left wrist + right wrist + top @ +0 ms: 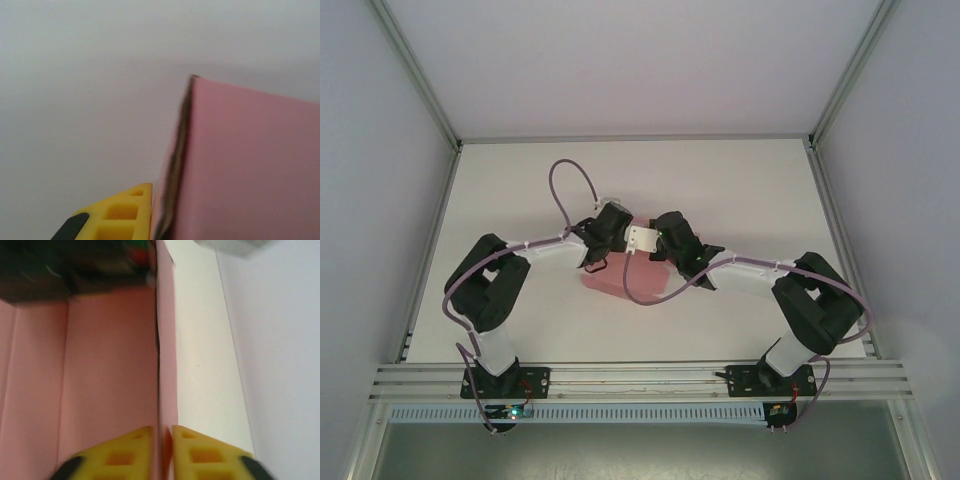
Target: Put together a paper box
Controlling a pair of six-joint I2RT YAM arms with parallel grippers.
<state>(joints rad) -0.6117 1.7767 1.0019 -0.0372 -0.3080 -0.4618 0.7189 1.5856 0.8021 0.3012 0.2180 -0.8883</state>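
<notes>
The pink paper box [618, 278] sits at the middle of the white table, with both arms meeting over it. In the left wrist view the paper box [250, 165] is a card wall standing on the right. My left gripper [155, 202] is shut on its near edge; one yellow finger [125, 212] presses against the card and the other is hidden behind it. My right gripper [163, 434] straddles a thin upright wall of the paper box [105, 370]. Its two yellow fingers stand slightly open, the left one at the card and a narrow gap on the right.
The white table [740, 190] stretches around the box, bounded by grey side walls and metal rails [640, 378] at the near edge. A purple cable [570, 175] loops above the left wrist. The left arm's dark housing [60, 270] lies close beyond the card.
</notes>
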